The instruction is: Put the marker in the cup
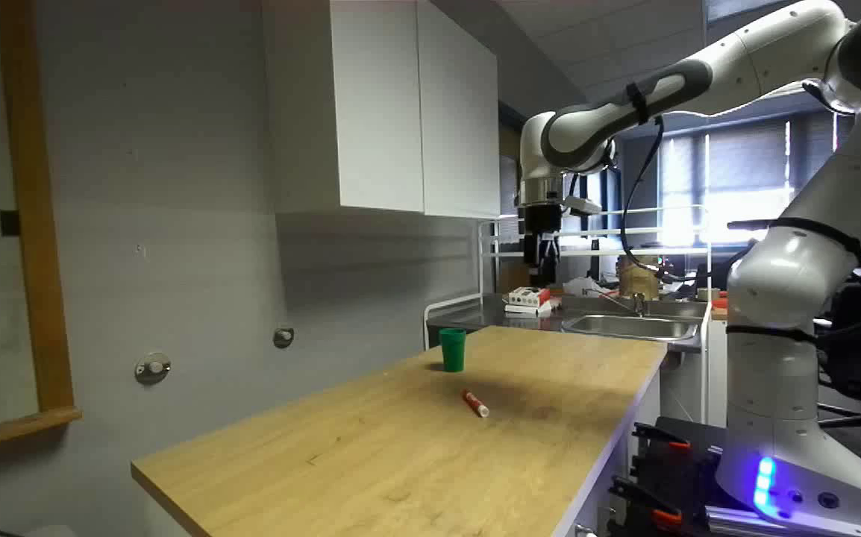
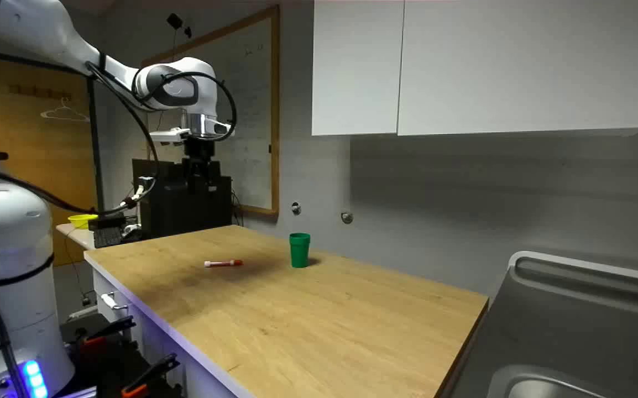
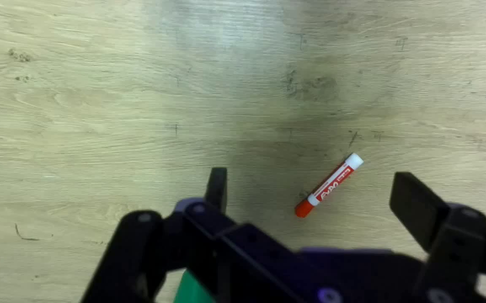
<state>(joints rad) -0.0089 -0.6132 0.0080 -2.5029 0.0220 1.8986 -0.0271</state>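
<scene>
The red and white marker [image 1: 475,403] lies flat on the wooden tabletop in both exterior views [image 2: 223,263]. In the wrist view the marker [image 3: 329,185] lies diagonally between the open fingers, red cap toward the lower left. The green cup [image 1: 453,350] stands upright on the table a short way from the marker, and also shows in an exterior view [image 2: 299,250]. In the wrist view only a piece of the cup [image 3: 192,290] shows at the bottom, the rest hidden behind the gripper. My gripper [image 3: 311,181] is open and empty, pointing down, high above the table [image 1: 542,272].
The wooden tabletop [image 1: 371,455] runs along the grey wall. White cabinets [image 2: 490,66] hang above it. A metal sink counter [image 2: 584,331] adjoins one end, with a small box [image 1: 529,297] on it. A dark monitor [image 2: 183,204] stands beyond the opposite end.
</scene>
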